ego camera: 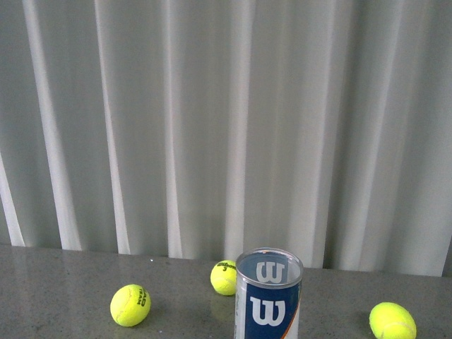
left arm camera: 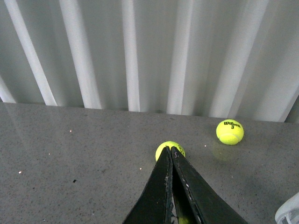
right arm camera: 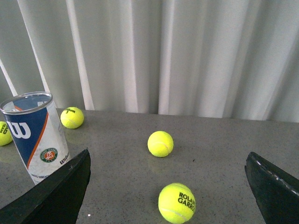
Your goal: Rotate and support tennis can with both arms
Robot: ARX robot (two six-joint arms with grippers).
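The tennis can (ego camera: pixel 268 296) stands upright on the grey table at the front centre, its open top and white W logo facing me. Neither arm shows in the front view. In the left wrist view my left gripper (left arm camera: pixel 170 150) is shut with nothing in it, its tips pointing at a yellow ball (left arm camera: pixel 163 147). A pale edge of the can (left arm camera: pixel 289 212) shows at that frame's corner. My right gripper (right arm camera: pixel 168 155) is wide open and empty. The can (right arm camera: pixel 35 135) stands just beyond one of its fingers (right arm camera: pixel 60 186), apart from it.
Yellow tennis balls lie around the can on the table (ego camera: pixel 63 282): one left (ego camera: pixel 130 305), one behind (ego camera: pixel 224 277), one right (ego camera: pixel 392 321). Two balls (right arm camera: pixel 160 143) (right arm camera: pixel 176 203) lie between the right fingers. A white curtain (ego camera: pixel 226 127) closes the back.
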